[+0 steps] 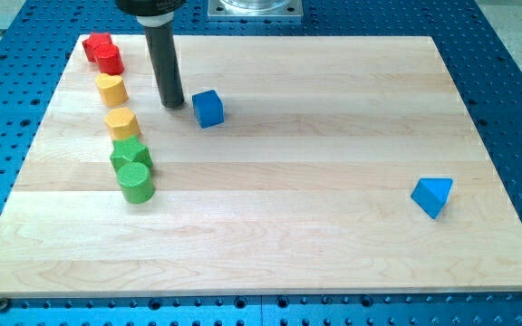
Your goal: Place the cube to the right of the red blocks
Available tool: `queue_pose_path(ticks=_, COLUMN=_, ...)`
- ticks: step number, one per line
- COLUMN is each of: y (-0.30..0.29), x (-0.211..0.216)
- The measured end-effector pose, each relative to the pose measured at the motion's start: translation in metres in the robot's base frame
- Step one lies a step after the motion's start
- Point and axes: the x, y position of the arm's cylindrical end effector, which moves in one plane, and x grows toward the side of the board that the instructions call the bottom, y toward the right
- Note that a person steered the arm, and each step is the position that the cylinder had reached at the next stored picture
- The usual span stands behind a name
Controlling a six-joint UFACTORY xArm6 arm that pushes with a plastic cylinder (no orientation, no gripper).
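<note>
Sitting with my tip (172,104) planted on the wooden board (333,254), just to the view's left of the blue cube (207,108), close beside it, though I can't tell if we're actually touching. No jaws on me, it's just a plain rod, so nothing to open or close.

Up and to the view's left of my tip are the two red blocks (103,52), jammed together near the board's top-left corner; shapes are hard to call. Straight to my left there's a yellow block (111,89), another yellow one (121,122) below that, then a green star and a green cylinder stacked down the same column. Way off toward the view's bottom right sits a blue triangular block (432,196), not my problem.

Progress-wise, I'd say it's partly there. The cube is already on the right side of the reds, but sits lower down the board than them. My guess is it needs nudging toward the view's top to line up beside them.
</note>
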Motion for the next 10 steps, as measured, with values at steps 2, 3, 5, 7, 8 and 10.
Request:
queue_pose_path(ticks=2, y=0.048, x=0.035)
queue_pose_path(ticks=3, y=0.071, x=0.035)
queue_pose_path(ticks=5, y=0.112, x=0.035)
queue_pose_path(ticks=7, y=0.093, x=-0.023)
queue_pose_path(ticks=8, y=0.126, x=-0.019)
queue_pose_path(ticks=10, y=0.082, x=-0.054)
